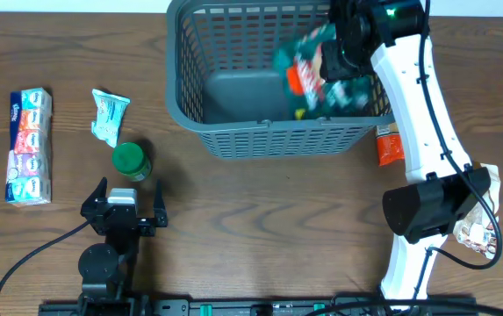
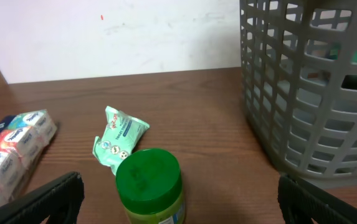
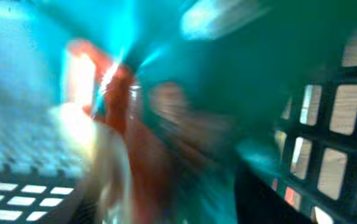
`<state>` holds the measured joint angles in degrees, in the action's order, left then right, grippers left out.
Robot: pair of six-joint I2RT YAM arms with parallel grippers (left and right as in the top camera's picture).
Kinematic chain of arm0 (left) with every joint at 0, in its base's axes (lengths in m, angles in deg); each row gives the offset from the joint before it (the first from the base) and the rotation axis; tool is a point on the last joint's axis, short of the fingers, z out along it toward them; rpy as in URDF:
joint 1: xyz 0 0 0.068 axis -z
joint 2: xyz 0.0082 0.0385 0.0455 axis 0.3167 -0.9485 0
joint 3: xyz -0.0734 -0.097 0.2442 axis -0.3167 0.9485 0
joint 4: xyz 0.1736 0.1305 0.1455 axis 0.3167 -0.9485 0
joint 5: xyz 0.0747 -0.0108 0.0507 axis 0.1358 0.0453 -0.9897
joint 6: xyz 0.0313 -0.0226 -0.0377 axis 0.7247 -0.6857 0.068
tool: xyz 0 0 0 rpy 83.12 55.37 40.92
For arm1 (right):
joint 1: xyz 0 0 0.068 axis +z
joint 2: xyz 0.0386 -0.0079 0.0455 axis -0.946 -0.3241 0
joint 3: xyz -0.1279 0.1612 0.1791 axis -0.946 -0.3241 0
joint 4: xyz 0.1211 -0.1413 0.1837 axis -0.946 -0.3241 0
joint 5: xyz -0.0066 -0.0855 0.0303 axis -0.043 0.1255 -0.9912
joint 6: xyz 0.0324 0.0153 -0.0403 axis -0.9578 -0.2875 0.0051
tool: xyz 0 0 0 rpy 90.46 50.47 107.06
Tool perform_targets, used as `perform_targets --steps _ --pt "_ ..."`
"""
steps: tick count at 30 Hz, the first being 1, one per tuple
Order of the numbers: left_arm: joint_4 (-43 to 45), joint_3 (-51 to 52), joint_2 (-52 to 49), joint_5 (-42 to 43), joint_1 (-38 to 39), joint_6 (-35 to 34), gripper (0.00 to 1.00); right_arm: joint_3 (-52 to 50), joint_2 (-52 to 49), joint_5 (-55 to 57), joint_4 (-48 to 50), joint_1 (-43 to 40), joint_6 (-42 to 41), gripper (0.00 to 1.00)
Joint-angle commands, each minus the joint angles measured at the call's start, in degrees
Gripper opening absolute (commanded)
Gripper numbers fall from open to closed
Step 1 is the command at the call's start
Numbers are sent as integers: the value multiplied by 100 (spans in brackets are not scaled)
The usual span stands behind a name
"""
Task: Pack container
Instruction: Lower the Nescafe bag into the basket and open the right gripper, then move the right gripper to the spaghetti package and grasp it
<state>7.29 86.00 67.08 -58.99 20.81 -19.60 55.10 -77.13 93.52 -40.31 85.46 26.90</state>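
Observation:
The container, a grey lattice basket (image 1: 260, 132), stands at the back middle of the table. My right gripper (image 1: 332, 63) reaches down into its right half. A teal and red snack bag (image 1: 311, 77) is right at the gripper, smeared by motion. That bag (image 3: 166, 124) fills the right wrist view as a blur, with the basket wall (image 3: 334, 124) behind it, and my jaws cannot be made out there. My left gripper (image 1: 129, 195) rests open near the front left. A green-lidded jar (image 2: 148, 180) stands just ahead of it, beyond its spread fingers.
A teal wipes packet (image 1: 109, 116) lies behind the jar. A multicolour tissue pack (image 1: 29, 145) sits at the far left. An orange packet (image 1: 389, 145) lies right of the basket. A white bag (image 1: 484, 211) sits by the right arm's base.

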Motion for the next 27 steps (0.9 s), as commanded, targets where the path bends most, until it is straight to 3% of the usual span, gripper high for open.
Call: perform_targets --steps 1,12,21,27 --pt "-59 157 35 -9 2 33 99 142 151 155 9 -20 -70 53" --pt "-59 157 35 -9 2 33 99 254 234 136 55 -15 101 65" --pt "-59 157 35 -9 2 33 99 1388 837 238 50 -55 487 86" --pt "-59 157 35 -9 2 33 99 1794 1534 890 4 -518 225 89"
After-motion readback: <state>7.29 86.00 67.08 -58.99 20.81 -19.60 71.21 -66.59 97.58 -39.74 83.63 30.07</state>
